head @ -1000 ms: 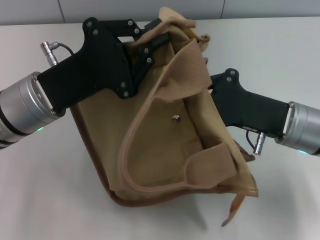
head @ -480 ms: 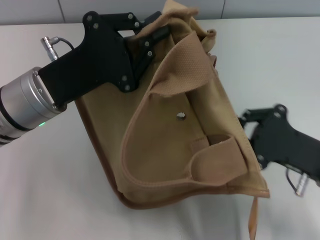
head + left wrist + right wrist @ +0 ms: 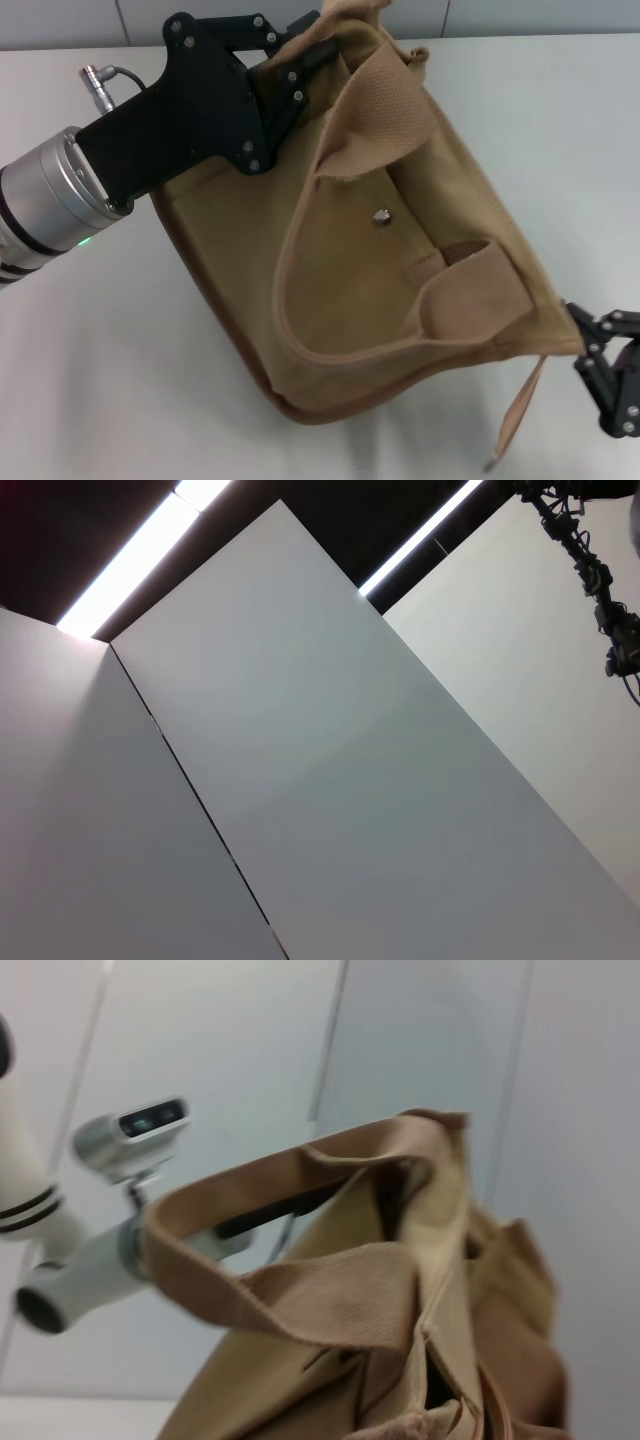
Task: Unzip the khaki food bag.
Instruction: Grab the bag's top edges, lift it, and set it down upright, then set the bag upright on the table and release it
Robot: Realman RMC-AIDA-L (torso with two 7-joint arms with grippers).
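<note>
The khaki food bag [image 3: 390, 270] lies tilted on the white table, its front pocket with the silver snap [image 3: 381, 215] facing up. My left gripper [image 3: 312, 55] is shut on the bag's top edge at the far end and holds it up. My right gripper [image 3: 590, 340] is at the bag's near right top corner, which is drawn taut towards it. Its fingers are closed at the zipper's end, and the pull is hidden by cloth. A tan strap [image 3: 520, 400] dangles there. The right wrist view shows the bag's top [image 3: 400, 1300] with a dark gap along it.
The white table [image 3: 90, 370] runs all around the bag, with a grey wall behind it. The left wrist view shows wall and ceiling panels [image 3: 330, 780] and a dark jointed thing at the top right. The robot's left wrist camera [image 3: 150, 1125] shows in the right wrist view.
My right gripper has moved from behind the bag's far right side to its near right corner. The bag has stretched and swung that way. My left gripper has kept its hold.
</note>
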